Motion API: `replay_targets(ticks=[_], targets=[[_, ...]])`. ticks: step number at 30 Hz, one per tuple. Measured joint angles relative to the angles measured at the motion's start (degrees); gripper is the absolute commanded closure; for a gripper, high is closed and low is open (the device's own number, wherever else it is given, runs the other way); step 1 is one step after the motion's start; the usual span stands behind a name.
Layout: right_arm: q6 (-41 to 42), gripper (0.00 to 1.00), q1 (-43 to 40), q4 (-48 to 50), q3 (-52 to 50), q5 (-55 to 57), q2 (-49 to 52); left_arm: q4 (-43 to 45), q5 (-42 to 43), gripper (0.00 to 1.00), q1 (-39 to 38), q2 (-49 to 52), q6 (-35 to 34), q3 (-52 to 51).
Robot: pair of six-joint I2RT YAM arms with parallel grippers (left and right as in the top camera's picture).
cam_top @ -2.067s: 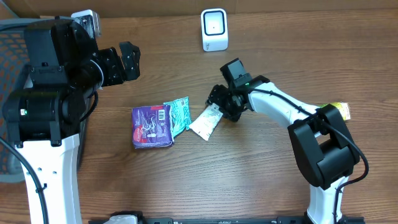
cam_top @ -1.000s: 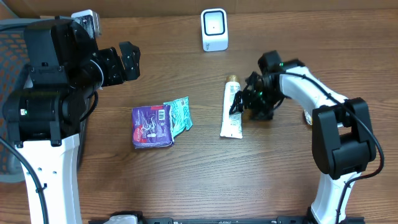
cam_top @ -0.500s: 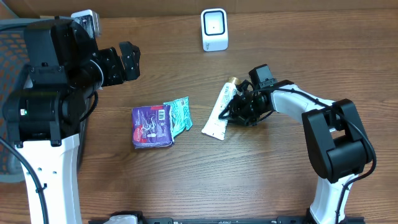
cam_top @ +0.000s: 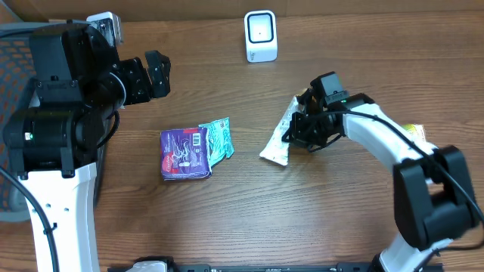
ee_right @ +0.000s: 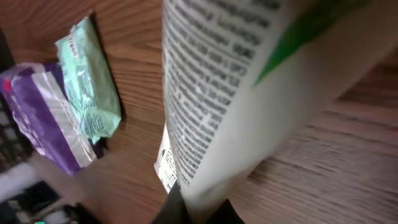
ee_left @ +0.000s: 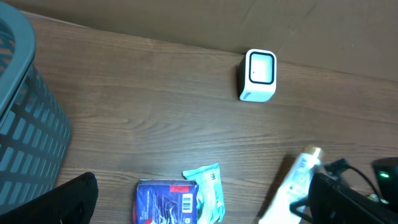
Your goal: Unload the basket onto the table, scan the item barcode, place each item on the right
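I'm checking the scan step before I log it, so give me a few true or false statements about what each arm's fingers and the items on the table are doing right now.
1. The right fingers are shut on the white tube. True.
2. The left fingers hold the purple packet. False: they are open and empty, well apart from the packet.
3. The scanner stands near the far edge of the table. True.
4. The teal packet lies right beside the scanner. False: it lies against the purple packet, well away from the scanner.
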Motion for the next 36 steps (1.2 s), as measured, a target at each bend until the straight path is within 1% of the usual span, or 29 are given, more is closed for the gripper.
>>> replay_targets(ticks=[2,3,4,7,11,13,14,15,16,17,18,19,22,31,34,36], targets=[[-3.91,0.96,0.0,-1.55,0.0,1.03,-1.46,0.0,0.0,0.0,0.0,0.0,0.0,0.0],[-8.66,0.96,0.02,-3.1,0.0,1.44,-1.9,0.0,0.0,0.01,0.0,0.0,0.0,0.0],[-9.73,0.96,0.02,-4.13,0.0,1.6,-1.95,0.0,0.0,0.0,0.0,0.0,0.0,0.0],[-17.64,0.96,0.5,-8.48,-0.11,3.32,-1.95,0.0,0.0,0.01,0.0,0.0,0.0,0.0],[-22.71,0.96,2.21,-8.98,-0.37,7.69,-1.95,0.0,0.0,0.0,0.0,0.0,0.0,0.0],[-24.24,0.85,2.78,-8.44,-0.42,9.44,-1.95,0.0,0.0,0.0,0.0,0.0,0.0,0.0],[-24.61,0.7,2.84,-8.31,-0.42,9.94,-1.95,0.0,0.0,0.01,0.0,0.0,0.0,0.0],[-25.29,0.63,2.91,-8.13,-0.39,10.84,-1.95,0.0,-0.02,0.0,0.0,0.0,0.0,0.0],[-25.51,0.52,2.91,-8.0,-0.42,11.69,-1.95,0.0,-0.02,0.0,0.0,0.0,0.0,0.0],[-26.29,0.37,2.91,-7.72,-0.39,12.81,-1.95,0.0,0.0,0.0,0.0,0.0,0.0,0.0],[-26.6,0.27,2.91,-7.48,-0.39,13.84,-1.95,-0.02,0.0,0.01,0.0,0.0,0.0,0.0],[-26.23,0.25,2.75,-7.21,-0.39,14.93,-1.95,0.0,0.0,0.0,0.0,0.0,0.0,0.0],[-24.33,0.24,2.36,-6.43,-0.42,16.09,-1.95,0.0,0.0,0.0,0.0,0.0,0.0,0.0],[-18.91,0.22,1.16,-1.92,-1.2,13.84,-1.92,0.0,-0.02,0.01,0.0,0.0,0.0,0.0],[-17.99,0.22,-1.09,-0.24,-3.67,10.82,-1.81,0.0,-0.02,0.0,0.0,0.0,0.0,0.0],[-17.64,0.24,-3.74,1.95,-5.68,7.54,-1.81,-0.02,0.0,0.0,0.0,0.0,0.0,0.0]])
